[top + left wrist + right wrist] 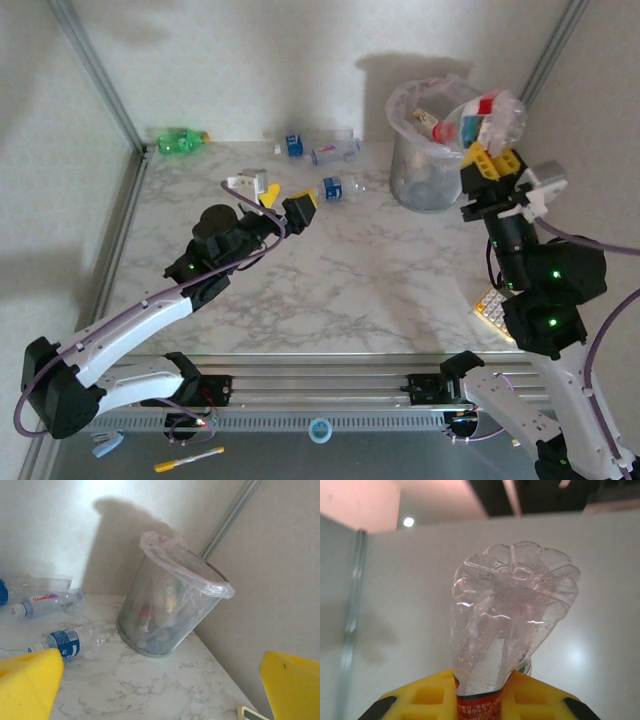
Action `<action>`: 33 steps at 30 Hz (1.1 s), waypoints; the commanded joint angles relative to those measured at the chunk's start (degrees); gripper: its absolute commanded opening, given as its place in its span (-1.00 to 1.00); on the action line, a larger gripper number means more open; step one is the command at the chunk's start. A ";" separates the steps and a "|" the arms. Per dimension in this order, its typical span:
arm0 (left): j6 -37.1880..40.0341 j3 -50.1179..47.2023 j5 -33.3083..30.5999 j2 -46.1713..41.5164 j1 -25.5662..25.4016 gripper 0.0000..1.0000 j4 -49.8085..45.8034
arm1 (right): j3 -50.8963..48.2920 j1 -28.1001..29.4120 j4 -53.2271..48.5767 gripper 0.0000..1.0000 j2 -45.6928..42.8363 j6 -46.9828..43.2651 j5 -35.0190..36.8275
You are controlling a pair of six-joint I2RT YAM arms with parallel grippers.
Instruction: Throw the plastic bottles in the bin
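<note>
At the far right of the table (360, 285), at the right rim of the bin (418, 182), holds a clear red-labelled bottle (512, 625) in the right gripper (492, 162), yellow fingers (427, 700) clamped on the labelled part, base pointing away from the wrist. At mid-table, hangs the left gripper (283, 203) above the marble with jaws spread wide. Beyond it, finds loose bottles lying flat: a green bottle (180, 142) by the back-left wall, a blue-labelled bottle (340, 187) nearest the left gripper, a bottle with red lettering (47, 604) behind that. Inside the lined bin, sees binned bottles (437, 122).
</note>
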 commanded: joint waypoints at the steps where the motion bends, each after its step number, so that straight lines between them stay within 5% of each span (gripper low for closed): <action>1: -2.46 -1.78 -0.85 -1.08 1.07 0.99 1.77 | -2.27 0.18 15.02 -1.00 2.47 -8.55 3.85; 8: -2.47 -0.89 -0.99 -0.91 2.26 0.99 -0.08 | 1.94 -1.52 14.13 -1.00 12.13 -12.95 6.05; 12: -2.25 0.14 -0.81 -0.58 2.53 0.99 -1.87 | 13.09 -11.70 2.03 -0.95 26.87 -6.68 5.32; 13: -2.24 0.39 -0.84 -0.43 2.51 0.99 -2.64 | 17.14 -14.16 -3.24 -0.77 30.70 -3.79 4.18; 15: -2.55 0.92 -2.49 -0.27 2.53 0.99 -4.77 | 26.57 -16.97 -14.41 0.08 38.81 0.69 5.11; 17: -3.16 0.27 -3.31 -0.60 2.51 0.99 -5.15 | 32.79 -18.12 -22.16 0.51 43.19 3.05 2.52; 26: -4.57 -0.24 -3.73 2.23 2.70 0.99 -5.31 | 32.78 -18.28 -29.70 0.61 37.73 3.78 0.55; 33: -0.88 10.80 -1.76 14.97 3.41 0.99 -14.68 | 29.63 -18.27 -36.72 0.79 30.02 8.13 -9.07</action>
